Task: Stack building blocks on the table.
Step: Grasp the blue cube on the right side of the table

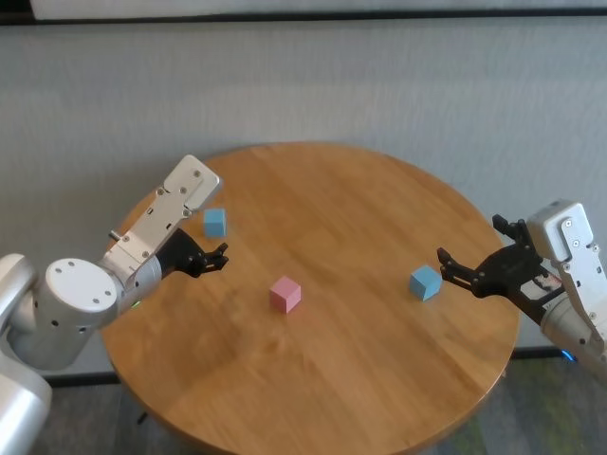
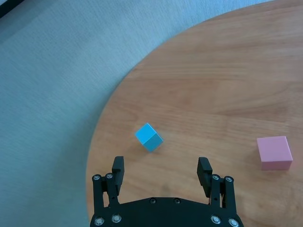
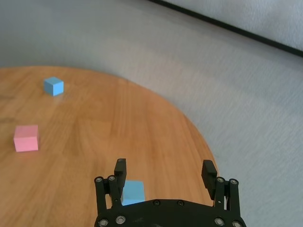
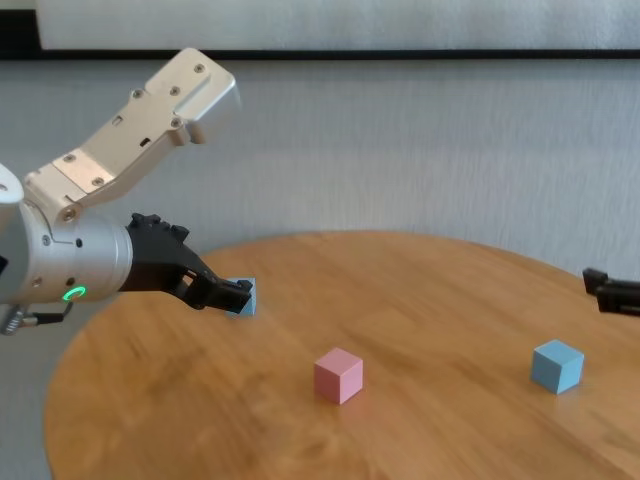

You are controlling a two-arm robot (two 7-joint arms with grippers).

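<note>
Three cubes sit apart on the round wooden table (image 1: 360, 199). The pale pink block (image 1: 285, 294) is near the middle. One light blue block (image 1: 215, 223) lies at the left. The other light blue block (image 1: 425, 282) lies at the right. My left gripper (image 1: 220, 254) is open and empty, hovering just short of the left blue block (image 2: 149, 137), with the pink block (image 2: 274, 152) off to one side. My right gripper (image 1: 448, 267) is open and empty, above and to the right of the right blue block (image 3: 132, 192), which shows by one finger (image 3: 120, 170).
Grey carpet (image 1: 474, 114) surrounds the table, with a dark baseboard along the far wall. The right gripper hangs over the table's right edge (image 1: 517, 322). Bare wood lies between the blocks and toward the near edge.
</note>
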